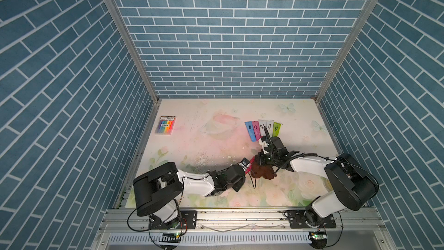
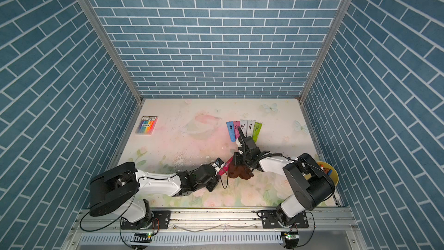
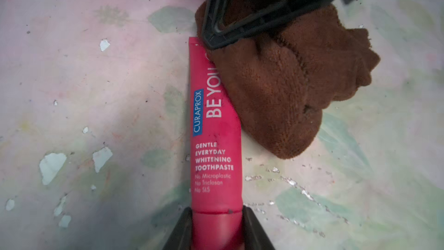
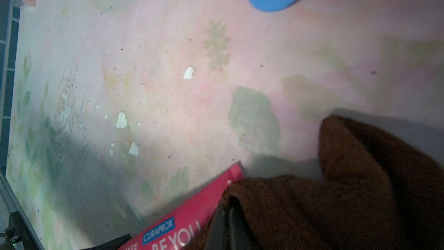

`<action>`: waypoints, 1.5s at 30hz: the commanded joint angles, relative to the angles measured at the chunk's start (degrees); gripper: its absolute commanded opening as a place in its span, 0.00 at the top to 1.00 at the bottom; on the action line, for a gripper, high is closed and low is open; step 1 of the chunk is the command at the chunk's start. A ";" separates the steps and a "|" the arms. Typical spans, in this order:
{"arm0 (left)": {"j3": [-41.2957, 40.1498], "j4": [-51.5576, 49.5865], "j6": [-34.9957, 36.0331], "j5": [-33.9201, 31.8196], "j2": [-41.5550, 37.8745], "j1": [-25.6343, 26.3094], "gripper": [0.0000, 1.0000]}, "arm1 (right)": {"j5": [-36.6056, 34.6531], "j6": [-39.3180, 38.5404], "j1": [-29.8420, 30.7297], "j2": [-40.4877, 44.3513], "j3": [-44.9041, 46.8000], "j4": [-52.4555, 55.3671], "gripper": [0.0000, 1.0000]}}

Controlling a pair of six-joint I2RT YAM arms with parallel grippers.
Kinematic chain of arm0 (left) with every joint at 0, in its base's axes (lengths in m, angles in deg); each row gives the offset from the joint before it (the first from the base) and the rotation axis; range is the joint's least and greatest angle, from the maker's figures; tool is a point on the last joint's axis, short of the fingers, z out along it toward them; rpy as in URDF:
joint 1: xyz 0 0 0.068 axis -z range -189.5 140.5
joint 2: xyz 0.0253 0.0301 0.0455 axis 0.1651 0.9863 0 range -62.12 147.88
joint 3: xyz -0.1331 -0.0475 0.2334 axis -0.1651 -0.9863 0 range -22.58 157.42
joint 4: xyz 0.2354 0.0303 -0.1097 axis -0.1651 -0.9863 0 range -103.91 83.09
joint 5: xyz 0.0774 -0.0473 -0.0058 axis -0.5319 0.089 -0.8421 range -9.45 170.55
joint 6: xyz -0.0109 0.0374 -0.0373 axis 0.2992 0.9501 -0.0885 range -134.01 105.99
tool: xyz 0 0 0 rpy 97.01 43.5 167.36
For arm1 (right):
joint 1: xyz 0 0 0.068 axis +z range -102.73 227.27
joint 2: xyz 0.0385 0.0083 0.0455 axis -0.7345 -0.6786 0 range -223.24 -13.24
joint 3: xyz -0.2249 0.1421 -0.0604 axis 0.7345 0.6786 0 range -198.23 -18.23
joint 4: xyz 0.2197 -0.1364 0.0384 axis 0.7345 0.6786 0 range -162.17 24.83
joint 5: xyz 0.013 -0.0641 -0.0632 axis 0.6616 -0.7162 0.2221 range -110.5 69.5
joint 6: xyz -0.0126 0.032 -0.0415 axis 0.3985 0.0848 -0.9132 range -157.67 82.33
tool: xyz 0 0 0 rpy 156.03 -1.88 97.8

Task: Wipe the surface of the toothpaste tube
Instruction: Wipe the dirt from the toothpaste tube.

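Left fingers [image 3: 179,233] clamp a red-pink plastic tube [image 3: 216,140] marked "CURAPROX BE YOU", "Whitening Toothpaste"; right fingers [image 3: 262,26], closed on a brown terry cloth [image 3: 288,80], press it onto the tube.

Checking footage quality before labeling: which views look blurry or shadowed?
Left wrist view: sharp, toothpaste tube lettering readable, shadow darkens the table beside it. Right wrist view: soft, brown cloth blurred close up. Both top views: evenly lit, brick walls splayed by the wide lens.

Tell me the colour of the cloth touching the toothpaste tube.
The cloth is brown; it shows best in the left wrist view.
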 commanded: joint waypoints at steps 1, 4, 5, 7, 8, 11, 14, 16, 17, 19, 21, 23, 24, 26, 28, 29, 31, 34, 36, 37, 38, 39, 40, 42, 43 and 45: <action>0.95 2.05 0.34 -0.04 0.64 0.33 0.94 | 8.01 1.13 6.57 -1.03 1.32 5.03 1.00; 0.97 2.11 0.37 -0.18 0.64 0.33 0.94 | 10.95 3.24 8.83 -1.57 2.34 1.82 1.00; 0.95 2.06 0.38 -0.11 0.64 0.31 0.94 | 11.60 3.71 9.06 -1.64 2.73 0.91 1.00; 0.91 2.17 0.37 -0.24 0.64 0.34 0.94 | 12.92 4.09 9.14 -1.64 3.47 -0.70 1.00; 0.91 2.22 0.38 -0.17 0.71 0.41 0.94 | 13.08 4.05 9.07 -1.55 3.56 -0.85 1.00; 0.96 2.13 0.20 -0.20 0.66 0.34 0.94 | 11.22 2.95 8.52 -1.47 2.92 1.26 1.00; 0.74 2.22 0.20 -0.32 0.38 0.40 0.94 | 9.68 1.87 4.49 -1.84 2.82 3.22 1.00; 0.71 2.26 0.12 -0.29 0.19 0.33 0.94 | 8.74 1.27 0.38 -2.23 3.22 3.89 1.00; 0.65 2.22 0.11 -0.30 0.20 0.41 0.94 | 7.28 0.78 -1.59 -2.27 3.27 4.98 1.00; 0.69 2.22 0.11 -0.25 0.20 0.40 0.94 | 3.59 -0.33 -3.92 -2.17 2.69 7.68 1.00; 0.60 2.22 0.11 -0.19 0.13 0.26 0.94 | 1.65 -0.64 -5.51 -1.83 2.31 8.82 1.00; 0.63 2.22 0.20 -0.22 0.08 0.35 0.94 | 0.23 -1.15 -5.52 -1.89 1.33 10.23 1.00; 0.68 2.20 0.20 -0.25 0.12 0.41 0.94 | 1.22 -1.26 -5.45 -1.91 1.15 10.01 1.00; 0.69 2.21 0.20 -0.26 0.28 0.40 0.94 | 3.93 -1.18 -4.70 -1.95 1.09 9.00 1.00; 0.80 2.15 0.28 -0.21 0.33 0.37 0.94 | 5.36 -1.09 -2.55 -1.83 0.75 8.99 1.00; 0.81 2.19 0.20 -0.24 0.41 0.34 0.95 | 6.08 -0.96 -0.91 -1.62 0.52 9.06 1.00; 0.94 2.06 0.27 -0.26 0.55 0.32 0.94 | 7.77 -0.27 2.37 -1.59 0.17 8.79 1.00; 1.01 2.13 0.23 -0.17 0.79 0.31 0.95 | 10.44 1.12 6.85 -1.96 -0.01 7.60 1.00; 1.02 2.09 0.25 -0.17 0.91 0.35 0.95 | 12.34 2.18 8.82 -2.12 0.40 5.93 1.00; 1.04 2.13 0.28 -0.19 0.94 0.33 0.95 | 13.12 2.54 9.51 -2.15 0.60 5.20 1.00; 1.11 2.08 0.28 -0.22 0.97 0.33 0.95 | 14.06 2.82 10.14 -2.30 0.72 4.61 1.00; 1.20 2.01 0.28 -0.20 1.08 0.33 0.95 | 14.97 2.86 10.92 -2.42 0.57 4.23 1.00; 1.17 2.12 0.27 -0.14 1.15 0.34 0.95 | 15.58 2.86 11.63 -2.58 0.33 4.08 1.00; 1.17 2.03 0.23 -0.14 1.21 0.37 0.95 | 16.15 2.77 12.55 -2.70 -0.04 3.81 1.00; 1.18 2.04 0.20 -0.14 1.08 0.36 0.95 | 15.96 2.78 12.65 -2.59 0.01 3.70 1.00; 1.09 2.06 0.19 -0.19 1.08 0.40 0.95 | 12.81 2.07 12.07 -2.04 0.06 5.46 1.00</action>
